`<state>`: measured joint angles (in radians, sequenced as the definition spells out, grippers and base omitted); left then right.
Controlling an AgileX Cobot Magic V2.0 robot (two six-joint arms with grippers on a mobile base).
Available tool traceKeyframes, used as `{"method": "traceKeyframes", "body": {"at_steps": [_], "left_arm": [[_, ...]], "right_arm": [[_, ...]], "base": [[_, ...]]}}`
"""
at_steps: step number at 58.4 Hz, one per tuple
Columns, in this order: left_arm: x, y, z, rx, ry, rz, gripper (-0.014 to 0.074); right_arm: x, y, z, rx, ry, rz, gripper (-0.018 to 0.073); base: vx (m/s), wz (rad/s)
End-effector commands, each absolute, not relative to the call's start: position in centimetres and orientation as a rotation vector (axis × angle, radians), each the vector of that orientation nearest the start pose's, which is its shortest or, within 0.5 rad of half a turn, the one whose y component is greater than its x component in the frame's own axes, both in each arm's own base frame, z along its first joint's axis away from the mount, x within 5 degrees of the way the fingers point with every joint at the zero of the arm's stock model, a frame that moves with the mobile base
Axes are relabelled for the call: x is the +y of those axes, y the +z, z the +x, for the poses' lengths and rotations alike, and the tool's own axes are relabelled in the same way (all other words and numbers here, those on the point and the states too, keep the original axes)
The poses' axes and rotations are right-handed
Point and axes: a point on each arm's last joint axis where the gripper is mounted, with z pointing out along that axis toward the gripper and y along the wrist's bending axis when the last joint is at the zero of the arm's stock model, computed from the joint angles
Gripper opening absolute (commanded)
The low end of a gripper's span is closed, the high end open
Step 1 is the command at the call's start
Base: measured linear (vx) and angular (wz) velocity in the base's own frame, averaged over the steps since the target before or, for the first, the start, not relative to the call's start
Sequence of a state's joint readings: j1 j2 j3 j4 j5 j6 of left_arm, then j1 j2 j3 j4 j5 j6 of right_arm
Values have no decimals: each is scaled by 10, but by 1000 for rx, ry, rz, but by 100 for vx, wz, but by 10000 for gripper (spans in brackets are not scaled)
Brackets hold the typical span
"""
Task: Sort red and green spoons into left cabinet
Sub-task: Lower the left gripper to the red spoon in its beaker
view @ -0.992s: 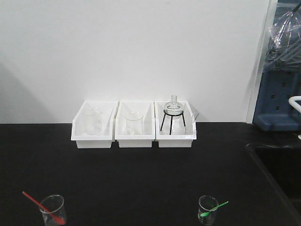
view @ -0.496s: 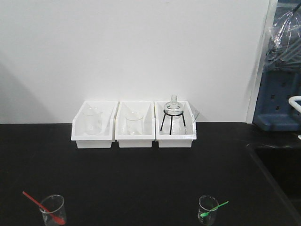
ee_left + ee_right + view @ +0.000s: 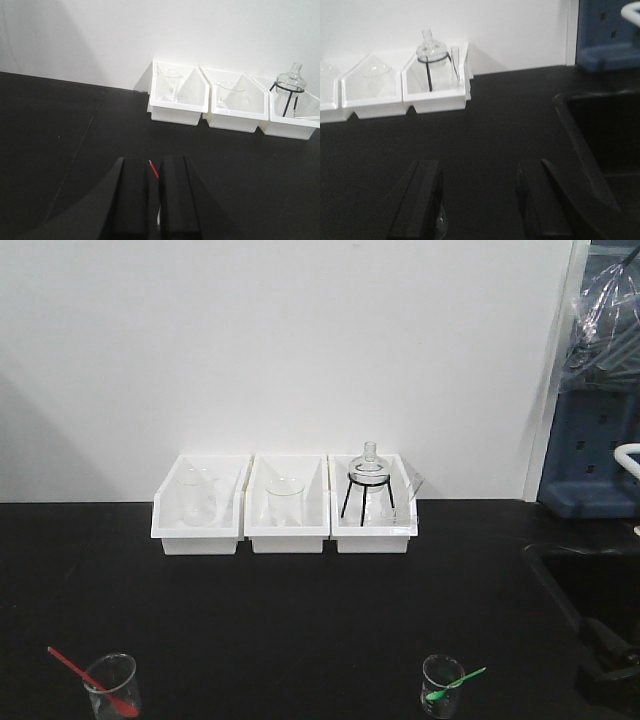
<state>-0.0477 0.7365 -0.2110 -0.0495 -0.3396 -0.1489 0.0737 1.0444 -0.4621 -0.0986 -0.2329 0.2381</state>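
Note:
The red spoon (image 3: 88, 676) leans in a clear beaker (image 3: 112, 687) at the table's front left. The green spoon (image 3: 456, 682) leans in a smaller beaker (image 3: 441, 686) at the front right. In the left wrist view my left gripper (image 3: 154, 172) has its jaws nearly together, and the red spoon's (image 3: 153, 168) handle tip shows through the slit, beyond the fingers and not held. My right gripper (image 3: 477, 172) stands wide open and empty, with a beaker rim (image 3: 441, 222) by its left finger. Its dark body (image 3: 608, 665) shows at the lower right. The left cabinet is out of view.
Three white bins (image 3: 284, 505) with glassware line the wall; the right one holds a flask on a black tripod (image 3: 368, 485). A sunken dark basin (image 3: 590, 575) lies at the table's right. Beyond it stands a blue unit (image 3: 595, 455).
My right arm has come into the front view at the lower right corner. The spoons and beakers have not moved.

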Motion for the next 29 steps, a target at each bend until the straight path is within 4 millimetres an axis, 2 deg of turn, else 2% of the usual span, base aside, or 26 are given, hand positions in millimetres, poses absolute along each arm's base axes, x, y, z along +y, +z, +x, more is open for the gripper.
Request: {"method": "traceKeyframes", "body": {"at_steps": [1,9,13,19,29], "left_arm": [[-7,259,154,1548,-181,-116,253],[-14,243,173,1606,-234,-76,267],[-18,237,181,1606,-265,-33,275],[-25,228,193,1577,-298,41,293],[-25,208,210,1575,-333,-11,321]], "right_arm": [[23,276,221,1717,204,-27,414],[32,258,226,1711,324,-49,414],[37,235,217,1717,397,-78,414],[42,211,205,1698,450,-121,414],[41,203,205,1627,395,-171,417]], "base": [[0,0],[0,0],[0,0],[0,0],[0,0]]}}
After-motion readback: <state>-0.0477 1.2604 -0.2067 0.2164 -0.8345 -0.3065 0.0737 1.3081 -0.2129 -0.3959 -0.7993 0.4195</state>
